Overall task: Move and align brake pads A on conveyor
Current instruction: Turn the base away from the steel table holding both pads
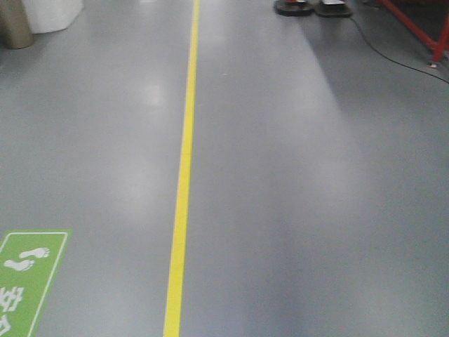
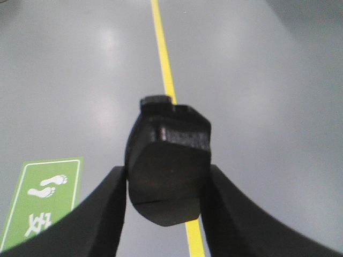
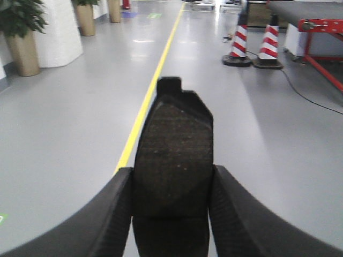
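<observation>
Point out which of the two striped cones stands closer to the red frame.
The right-hand cone, in the right wrist view: it stands between the left-hand cone and the red frame.

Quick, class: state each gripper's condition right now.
Left gripper: closed on a dark flat notched brake pad.
Right gripper: closed on a dark flat rough-faced brake pad.

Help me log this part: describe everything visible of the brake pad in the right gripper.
The brake pad is an elongated dark piece with a rough, speckled brownish-black face, chamfered far corners and a stepped tab at its far end. A faint line crosses it near its base. It points away from the camera, clamped on both long edges between the black fingers of the right gripper, above the grey floor.
</observation>
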You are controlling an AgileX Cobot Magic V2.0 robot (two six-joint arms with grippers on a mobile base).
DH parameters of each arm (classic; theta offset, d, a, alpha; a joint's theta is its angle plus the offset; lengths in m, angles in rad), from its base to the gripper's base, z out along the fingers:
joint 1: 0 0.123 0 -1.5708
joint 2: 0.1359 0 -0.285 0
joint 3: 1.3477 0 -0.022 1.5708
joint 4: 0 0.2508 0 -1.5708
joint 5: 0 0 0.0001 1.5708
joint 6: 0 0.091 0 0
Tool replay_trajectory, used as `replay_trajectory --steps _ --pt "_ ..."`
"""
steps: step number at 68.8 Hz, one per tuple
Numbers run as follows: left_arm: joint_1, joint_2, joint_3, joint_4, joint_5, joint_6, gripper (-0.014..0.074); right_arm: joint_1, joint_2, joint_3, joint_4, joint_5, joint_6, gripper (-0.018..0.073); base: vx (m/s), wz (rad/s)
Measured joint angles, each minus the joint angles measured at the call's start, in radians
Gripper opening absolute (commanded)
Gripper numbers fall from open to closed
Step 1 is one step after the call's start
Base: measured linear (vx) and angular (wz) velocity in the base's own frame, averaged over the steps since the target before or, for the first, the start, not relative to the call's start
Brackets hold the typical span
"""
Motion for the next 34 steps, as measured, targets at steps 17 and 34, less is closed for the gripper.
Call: replay_trajectory --steps 17,34 --pt "0.000 -0.002 0.000 0.000 0.000 0.000 -0.0006 0.000 0.000 0.000 0.000 0.000 0.000 -0.0006 0.15 0.34" --pt "0.000 -0.007 0.000 0.000 0.000 0.000 -0.0006 0.000 0.000 0.000 0.000 0.001 0.000 -0.0006 0.28 0.13"
